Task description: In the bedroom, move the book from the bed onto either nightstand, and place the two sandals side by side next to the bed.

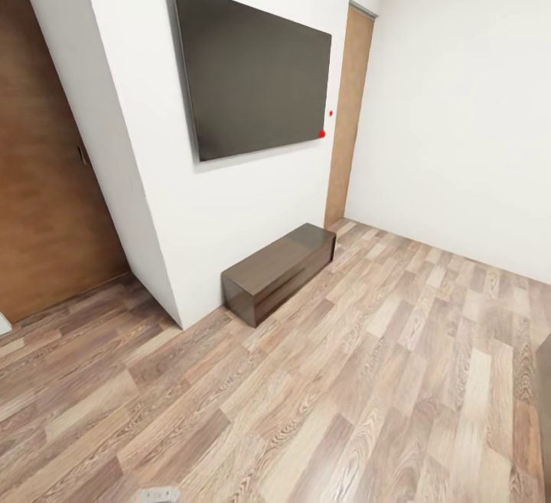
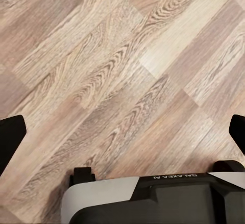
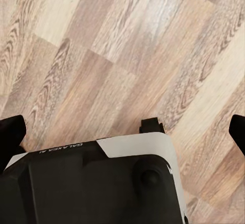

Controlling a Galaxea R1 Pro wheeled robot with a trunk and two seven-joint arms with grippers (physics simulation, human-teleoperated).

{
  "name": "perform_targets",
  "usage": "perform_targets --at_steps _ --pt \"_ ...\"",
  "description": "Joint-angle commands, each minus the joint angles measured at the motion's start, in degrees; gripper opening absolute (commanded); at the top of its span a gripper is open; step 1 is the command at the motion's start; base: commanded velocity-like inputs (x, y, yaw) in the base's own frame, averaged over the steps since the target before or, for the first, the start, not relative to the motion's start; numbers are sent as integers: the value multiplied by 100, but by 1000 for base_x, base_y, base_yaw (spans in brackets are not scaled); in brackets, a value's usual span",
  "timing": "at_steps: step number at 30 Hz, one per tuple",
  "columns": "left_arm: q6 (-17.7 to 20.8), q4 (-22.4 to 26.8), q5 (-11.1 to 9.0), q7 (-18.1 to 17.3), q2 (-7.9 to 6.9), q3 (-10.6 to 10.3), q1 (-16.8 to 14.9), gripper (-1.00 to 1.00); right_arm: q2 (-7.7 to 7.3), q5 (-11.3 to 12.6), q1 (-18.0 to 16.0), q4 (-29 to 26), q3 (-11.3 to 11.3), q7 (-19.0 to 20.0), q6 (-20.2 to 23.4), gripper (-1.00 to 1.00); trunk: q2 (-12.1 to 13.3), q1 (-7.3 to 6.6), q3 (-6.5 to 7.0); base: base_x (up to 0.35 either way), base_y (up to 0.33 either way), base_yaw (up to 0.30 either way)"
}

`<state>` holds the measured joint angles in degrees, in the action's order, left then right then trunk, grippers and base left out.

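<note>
1. You face a large dark wall-mounted screen [image 1: 256, 70]; a long low dark-brown bench [image 1: 279, 272] sits below it on the wood-plank floor [image 1: 367, 380].
2. Your left gripper [image 2: 122, 132] and right gripper [image 3: 122, 132] are both spread wide, empty, above the floor.

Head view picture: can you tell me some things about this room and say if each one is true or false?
1. A big dark screen hangs on the white wall. True.
2. A long low dark bench stands on the floor right below the screen. True.
3. The floor is covered in blue carpet. False: it is made of light wood planks.
4. The bench stands out in the middle of the room. False: it sits against the wall.
5. The left gripper is holding a book. False: its fingers are spread wide with only floor planks between them.
6. A brown wooden door stands at the left of the wall. True.
</note>
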<state>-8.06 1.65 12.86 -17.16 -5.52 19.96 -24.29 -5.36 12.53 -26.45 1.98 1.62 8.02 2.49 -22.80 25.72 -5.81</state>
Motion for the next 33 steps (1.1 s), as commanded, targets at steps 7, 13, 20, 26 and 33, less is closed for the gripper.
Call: perform_targets --at_steps 7,13,20,26,33 --pt "-25 -7 58 -15 -2 47 -5 100 0 32 -9 11 14 24 6 100 -12 6 -12 260 194 -1" --pt "-31 -7 58 -15 -2 47 -5 100 0 31 -9 11 14 23 11 100 -12 6 -12 89 64 -151" --pt "-37 -7 58 -15 -2 49 -5 100 0 30 -9 5 11 23 14 100 -12 6 -12 11 8 -281" --pt "-38 -7 58 -15 -2 44 -5 100 0 30 -9 6 13 19 15 100 -12 6 -12 1 1 -298" --pt "-38 -7 58 -15 -2 43 -5 100 0 30 -9 5 12 16 12 100 -12 6 -12 0 0 -300"
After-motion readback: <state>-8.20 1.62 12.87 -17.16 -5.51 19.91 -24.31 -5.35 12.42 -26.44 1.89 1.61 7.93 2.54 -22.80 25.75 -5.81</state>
